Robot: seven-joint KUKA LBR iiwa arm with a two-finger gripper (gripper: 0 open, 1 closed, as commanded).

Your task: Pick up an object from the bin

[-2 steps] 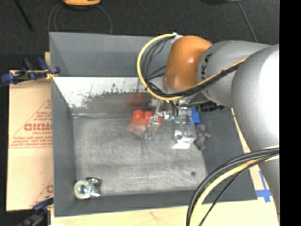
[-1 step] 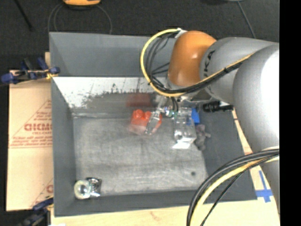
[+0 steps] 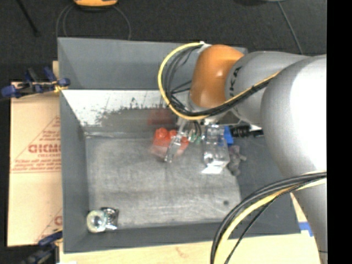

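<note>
My gripper [image 3: 192, 155] hangs below the arm's orange cover over the back middle of the bin. It is open, with pale fingertips [image 3: 171, 150] set wide apart and part of a small red-orange thing showing between them. The red-orange thing [image 3: 161, 138] lies right beside the left fingertip, mostly on its outer side. A small blue thing [image 3: 227, 138] and a dull grey-purple piece [image 3: 237, 161] sit close to the right fingertip, partly hidden by the arm.
A round clear-and-silver thing [image 3: 102, 220] lies in the bin's near left corner, far from the gripper. The arm covers the bin's right side. Bare floor stretches between the gripper and the near left corner.
</note>
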